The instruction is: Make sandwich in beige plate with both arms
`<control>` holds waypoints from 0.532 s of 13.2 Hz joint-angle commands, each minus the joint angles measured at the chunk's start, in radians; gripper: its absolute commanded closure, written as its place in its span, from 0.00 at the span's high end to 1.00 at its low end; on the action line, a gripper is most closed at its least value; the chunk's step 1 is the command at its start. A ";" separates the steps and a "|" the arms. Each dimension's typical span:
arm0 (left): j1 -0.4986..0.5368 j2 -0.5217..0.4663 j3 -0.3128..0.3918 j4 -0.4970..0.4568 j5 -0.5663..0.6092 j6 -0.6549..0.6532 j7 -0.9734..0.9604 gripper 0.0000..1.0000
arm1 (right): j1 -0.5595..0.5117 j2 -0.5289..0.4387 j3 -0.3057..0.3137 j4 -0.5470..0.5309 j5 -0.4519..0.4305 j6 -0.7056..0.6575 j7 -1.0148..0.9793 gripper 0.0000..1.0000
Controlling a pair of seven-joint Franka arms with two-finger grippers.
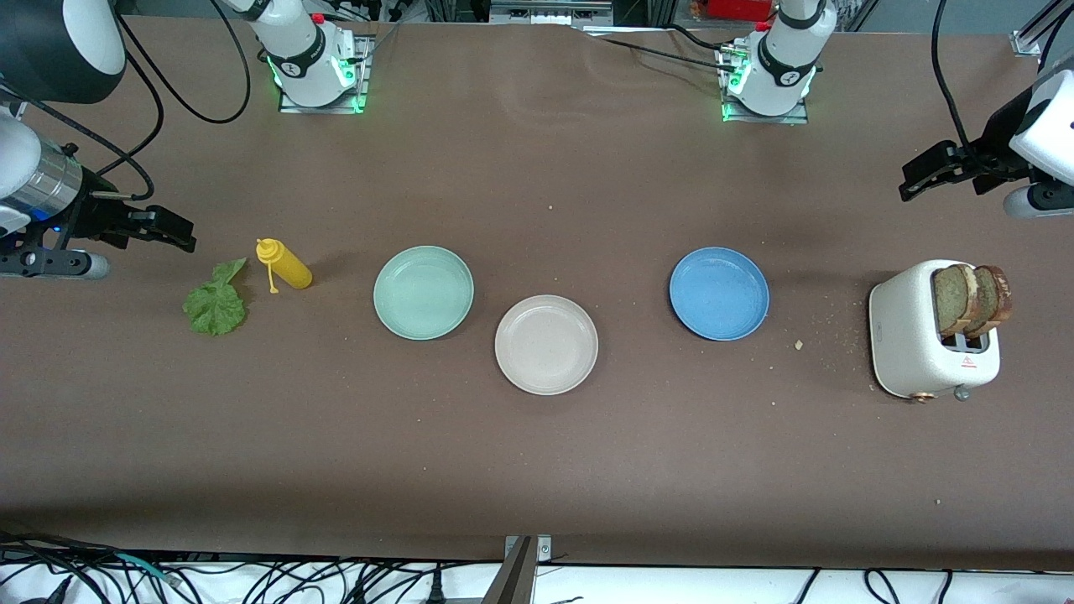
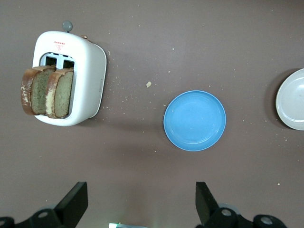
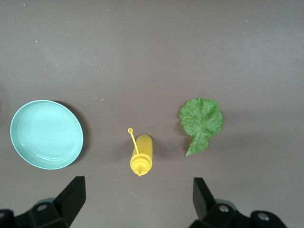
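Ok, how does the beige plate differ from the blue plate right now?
The round speckled beige plate is off-white, while the round blue plate is bright blue. The beige plate lies nearer the front camera; the blue plate sits closer to the white toaster at the left arm's end. Both are shallow, low-rimmed and empty.

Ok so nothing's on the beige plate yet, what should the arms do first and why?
Probably bring the left gripper, jaws open, down onto one bread slice standing in the toaster. Bread goes down first, and the beige plate is bare. The right gripper waits open above the lettuce.
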 commanded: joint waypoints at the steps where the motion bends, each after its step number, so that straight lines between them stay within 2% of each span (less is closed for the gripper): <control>1: -0.005 0.030 0.002 0.027 -0.003 -0.005 0.019 1.00 | -0.008 -0.019 -0.002 -0.013 0.018 0.007 -0.005 1.00; 7: 0.010 0.033 0.004 0.015 0.002 -0.025 0.024 1.00 | -0.010 -0.017 -0.002 -0.014 0.018 0.005 -0.006 1.00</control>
